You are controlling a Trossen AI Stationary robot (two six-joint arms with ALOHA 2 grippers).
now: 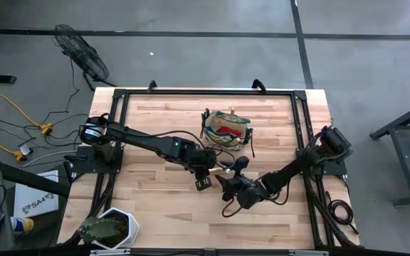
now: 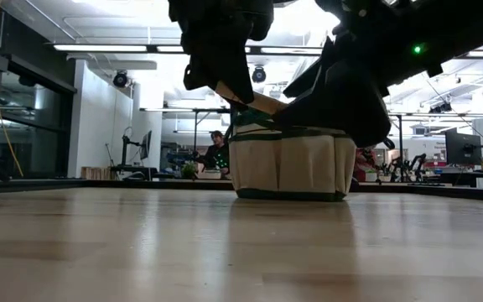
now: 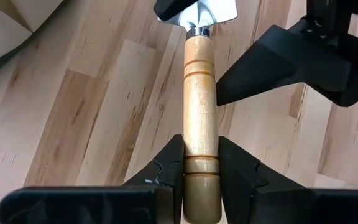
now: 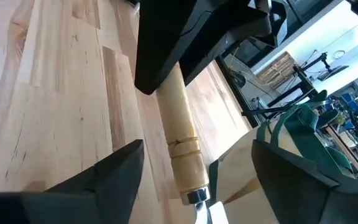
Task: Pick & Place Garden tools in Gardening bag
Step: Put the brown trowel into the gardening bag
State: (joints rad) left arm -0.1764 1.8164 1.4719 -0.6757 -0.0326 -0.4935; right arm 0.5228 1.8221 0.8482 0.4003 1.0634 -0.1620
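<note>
Handover step, by the look of it. Left hand [image 3: 201,186] clamped on the butt of the wooden-handled trowel [image 3: 200,93], lifted clear of the table [image 1: 162,121] just in front of the gardening bag [image 1: 228,128]. Right hand [image 4: 194,180] spread wide on either side of that same handle, near the metal collar, not yet touching. Best closed squarely on bare wood, clear of the left fingers [image 3: 166,171], before any release; then blade tipped down over the bag's open mouth. Pale wood planks. Beyond, a bright workshop, a person seated at a bench [image 2: 216,151]
</note>
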